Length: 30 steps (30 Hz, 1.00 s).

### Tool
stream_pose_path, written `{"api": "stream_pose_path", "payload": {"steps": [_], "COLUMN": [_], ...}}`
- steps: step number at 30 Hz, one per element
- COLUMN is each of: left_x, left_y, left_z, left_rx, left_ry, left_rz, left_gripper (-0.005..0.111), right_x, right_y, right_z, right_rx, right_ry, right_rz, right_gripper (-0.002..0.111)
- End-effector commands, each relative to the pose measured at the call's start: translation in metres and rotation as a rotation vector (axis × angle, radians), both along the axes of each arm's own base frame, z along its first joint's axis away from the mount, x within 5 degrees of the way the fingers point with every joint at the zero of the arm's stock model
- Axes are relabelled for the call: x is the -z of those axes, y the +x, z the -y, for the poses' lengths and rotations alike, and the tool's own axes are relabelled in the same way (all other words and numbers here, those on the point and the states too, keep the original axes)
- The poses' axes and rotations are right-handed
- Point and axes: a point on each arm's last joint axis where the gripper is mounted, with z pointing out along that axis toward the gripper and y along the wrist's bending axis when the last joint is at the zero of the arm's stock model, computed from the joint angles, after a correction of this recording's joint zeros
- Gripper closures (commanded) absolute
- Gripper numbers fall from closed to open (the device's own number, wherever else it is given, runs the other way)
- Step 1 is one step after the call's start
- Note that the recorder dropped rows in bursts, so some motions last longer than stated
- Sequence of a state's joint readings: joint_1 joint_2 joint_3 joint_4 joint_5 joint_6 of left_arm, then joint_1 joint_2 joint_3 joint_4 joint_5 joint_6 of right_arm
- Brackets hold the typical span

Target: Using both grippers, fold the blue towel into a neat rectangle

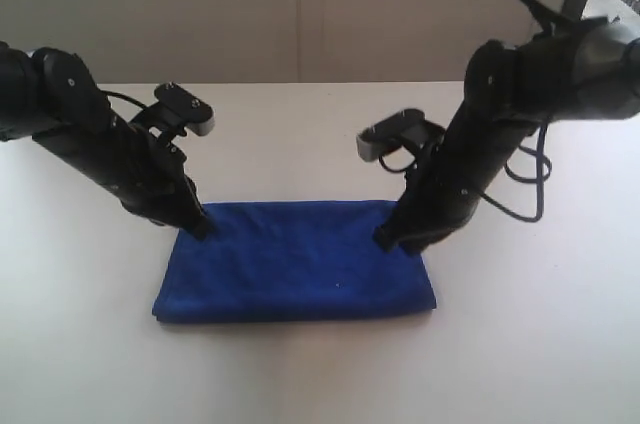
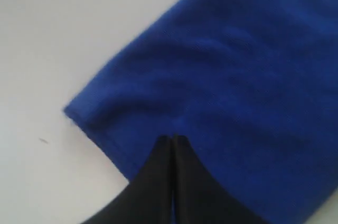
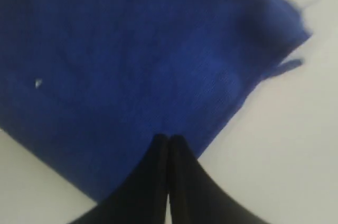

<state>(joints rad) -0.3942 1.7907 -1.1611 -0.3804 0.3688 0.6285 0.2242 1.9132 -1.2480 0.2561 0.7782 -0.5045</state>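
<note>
Lying flat on the white table (image 1: 560,344), toward 6 o'clock, the blue towel (image 1: 295,264) is one fuzzy, deep-blue folded rectangle with a loose thread at one corner. Two grippers are over it: the left gripper (image 1: 200,227) at its 10 o'clock corner, the right gripper (image 1: 386,237) at 2 o'clock. Both have jaws pressed together, tips at the cloth, though whether they touch it can't be told.

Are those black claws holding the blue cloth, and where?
Unclear: left gripper and right gripper, shut, may or may not be touching the blue terry towel near its far corners.
</note>
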Motion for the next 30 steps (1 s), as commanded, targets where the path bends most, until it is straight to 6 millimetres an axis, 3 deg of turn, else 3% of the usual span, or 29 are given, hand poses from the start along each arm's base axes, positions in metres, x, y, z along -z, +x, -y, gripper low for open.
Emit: {"api": "stream_pose_path", "payload": {"steps": [1, 8, 16, 25, 27, 30], "left_x": [0.019, 0.029, 0.03, 0.059, 0.05, 0.011], "left_y": [-0.018, -0.035, -0.037, -0.047, -0.047, -0.047], "left_z": [-0.001, 0.007, 0.011, 0.0, 0.0, 0.002], "left_rx": [0.024, 0.067, 0.078, 0.044, 0.059, 0.071], "left_ry": [-0.033, -0.024, -0.024, 0.038, 0.032, -0.021], "left_rz": [-0.104, -0.159, -0.166, -0.166, -0.155, -0.068], "left_gripper": [0.107, 0.107, 0.107, 0.107, 0.107, 0.107], "right_x": [0.014, 0.03, 0.036, 0.031, 0.02, -0.013], "right_y": [-0.019, -0.029, -0.033, -0.031, -0.032, -0.036], "right_z": [-0.008, -0.008, -0.006, -0.006, -0.006, -0.005], "right_rx": [-0.003, -0.009, -0.004, 0.008, 0.011, 0.009], "right_ry": [0.001, -0.019, -0.028, -0.02, -0.011, 0.012], "right_rz": [-0.031, -0.026, -0.02, 0.016, 0.046, 0.139], "right_gripper": [0.108, 0.108, 0.108, 0.108, 0.108, 0.108]}}
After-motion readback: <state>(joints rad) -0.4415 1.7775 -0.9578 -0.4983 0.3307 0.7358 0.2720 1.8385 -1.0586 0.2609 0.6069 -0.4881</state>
